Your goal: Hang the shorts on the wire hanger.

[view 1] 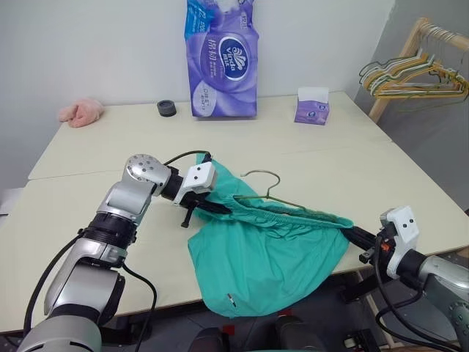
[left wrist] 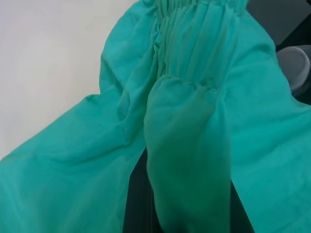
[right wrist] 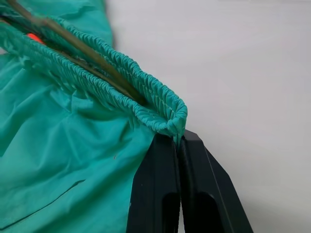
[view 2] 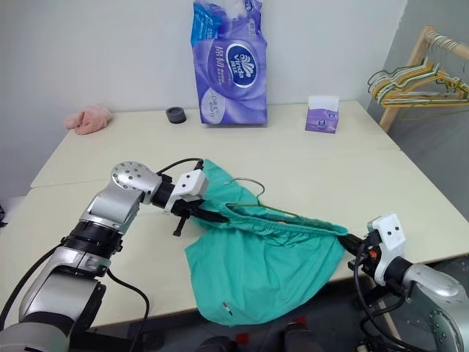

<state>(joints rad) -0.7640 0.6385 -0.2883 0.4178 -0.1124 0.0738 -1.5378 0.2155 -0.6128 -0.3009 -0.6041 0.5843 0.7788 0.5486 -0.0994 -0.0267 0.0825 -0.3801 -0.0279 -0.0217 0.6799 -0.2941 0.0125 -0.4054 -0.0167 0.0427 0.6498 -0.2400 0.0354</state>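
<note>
At the near edge of the table (view 1: pixel 88 220), the right pincer (right wrist: pixel 181 143) is pinched closed on one end of the gathered waistband of the shorts (view 1: pixel 271 257). The left pincer (view 1: pixel 209 207) is clamped on the other end of that waistband, over the table. Between them the teal-green shorts hang stretched, the waistband running in a line from pincer to pincer, the legs drooping over the table's front edge. A small white mark sits near the lower hem, and a spot of orange shows inside the waistband in the right wrist view. The wire hanger (view 1: pixel 267 192) lies with its thin arms inside the waistband opening and its curved hook sticking out above the cloth. Further back on the table stand a purple tissue pack (view 1: pixel 222 62) and a small purple tissue box (view 1: pixel 312 106).
</note>
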